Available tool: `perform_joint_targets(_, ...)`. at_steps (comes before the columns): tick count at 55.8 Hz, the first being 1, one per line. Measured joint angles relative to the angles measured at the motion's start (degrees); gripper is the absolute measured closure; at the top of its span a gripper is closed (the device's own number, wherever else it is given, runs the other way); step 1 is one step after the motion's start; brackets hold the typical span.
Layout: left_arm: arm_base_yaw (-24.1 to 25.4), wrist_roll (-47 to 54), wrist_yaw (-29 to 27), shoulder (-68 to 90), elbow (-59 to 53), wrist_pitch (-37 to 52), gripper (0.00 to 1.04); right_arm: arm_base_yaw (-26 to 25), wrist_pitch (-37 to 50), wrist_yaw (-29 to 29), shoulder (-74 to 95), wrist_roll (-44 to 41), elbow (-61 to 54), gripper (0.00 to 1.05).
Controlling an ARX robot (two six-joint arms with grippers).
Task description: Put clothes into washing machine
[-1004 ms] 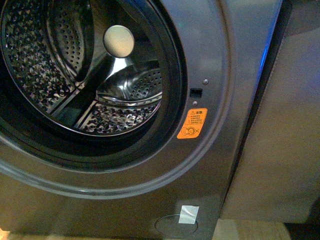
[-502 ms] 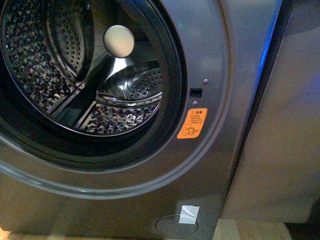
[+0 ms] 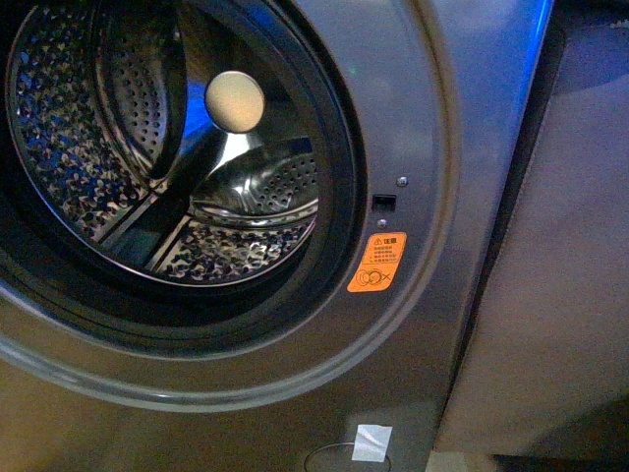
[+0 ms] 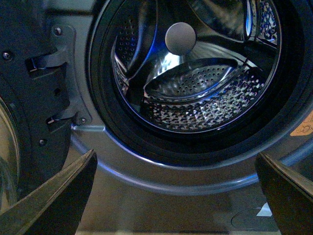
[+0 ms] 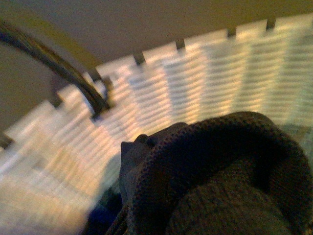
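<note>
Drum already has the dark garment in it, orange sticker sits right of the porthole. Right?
No. The drum is empty in the front view. The dark garment is in the white woven basket, as the right wrist view shows. The orange sticker part stands.

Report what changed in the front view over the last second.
The whole picture slid slightly downward: the orange warning sticker, the small white tape patch and the pale round disc in the perforated steel drum all sit lower, so the camera probably rose or tilted up. Blue glare on the grey metallic washing machine grew. Nothing was grasped or released; the drum stays empty.
</note>
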Motion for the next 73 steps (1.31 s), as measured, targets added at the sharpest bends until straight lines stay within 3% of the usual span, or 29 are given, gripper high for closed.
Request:
perform_joint_targets(10, 0.0, 0.0, 0.0, 0.0, 0.0, 0.0, 0.07, 0.0, -1.9, -3.4, -18.3, 8.1, 2.3, 0.99)
perform_joint_targets(19, 0.0, 0.0, 0.0, 0.0, 0.0, 0.0, 0.07, 2.3, -4.4, -2.7, -26.6, 14.1, 10.7, 0.99)
perform_joint_targets(29, 0.0, 0.0, 0.0, 0.0, 0.0, 0.0, 0.07, 8.6, -10.3, 1.0, -29.1, 18.4, 27.6, 0.99)
perform_joint_targets(36, 0.0, 0.0, 0.0, 0.0, 0.0, 0.0, 0.07, 15.1, -20.2, 4.3, -28.5, 18.9, 41.1, 0.99)
perform_joint_targets(42, 0.0, 0.0, 0.0, 0.0, 0.0, 0.0, 0.07, 23.8, -31.2, 8.3, -26.4, 17.6, 54.9, 0.99)
perform_joint_targets(53, 0.0, 0.0, 0.0, 0.0, 0.0, 0.0, 0.07, 49.6, -59.4, 20.3, -16.6, 11.6, 86.9, 0.99)
perform_joint_targets(56, 0.0, 0.0, 0.0, 0.0, 0.0, 0.0, 0.07, 54.6, -63.7, 22.4, -14.5, 10.8, 91.6, 0.99)
perform_joint_targets(64, 0.0, 0.0, 0.0, 0.0, 0.0, 0.0, 0.07, 67.0, -68.5, 27.0, -11.6, 9.2, 96.3, 0.99)
perform_joint_targets(73, 0.0, 0.0, 0.0, 0.0, 0.0, 0.0, 0.07, 77.5, -68.6, 29.8, -11.0, 8.1, 94.7, 0.99)
